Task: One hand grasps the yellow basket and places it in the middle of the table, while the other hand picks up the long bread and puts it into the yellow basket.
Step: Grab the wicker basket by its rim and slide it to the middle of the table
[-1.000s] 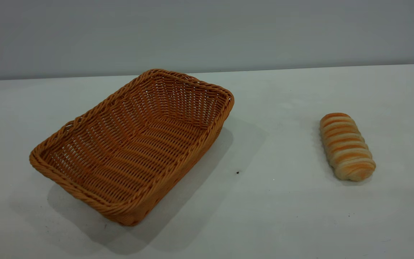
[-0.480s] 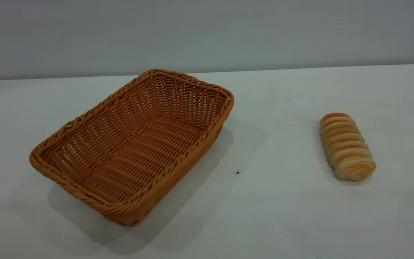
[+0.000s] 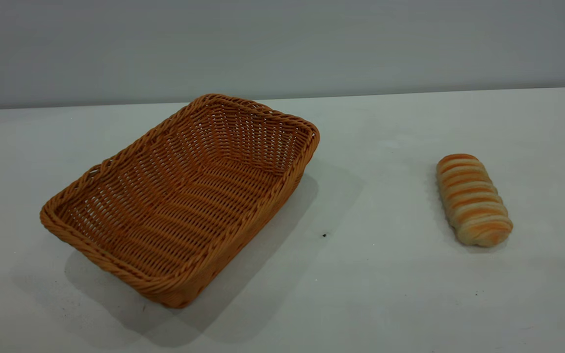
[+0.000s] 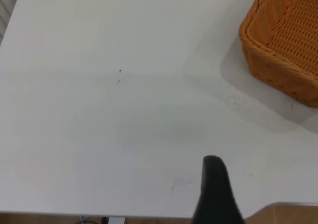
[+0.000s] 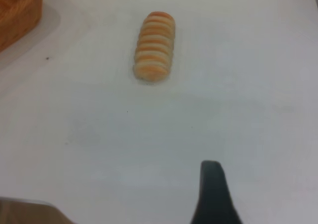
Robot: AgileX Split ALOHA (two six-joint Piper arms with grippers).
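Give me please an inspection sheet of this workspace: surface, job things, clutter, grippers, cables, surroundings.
Surface: white table, a few tiny dark specks.
Basket: orange-tan woven basket at the table's left side, upright, empty.
Bread: striped bread at the table's right side, lying apart from the basket.
Clutter: nothing seen.
Left gripper: one black finger shows in the left wrist view, near the table edge, away from the basket.
Right gripper: one black finger shows in the right wrist view, short of the bread.
Cables: nothing seen.
Surroundings: plain grey wall behind the table.
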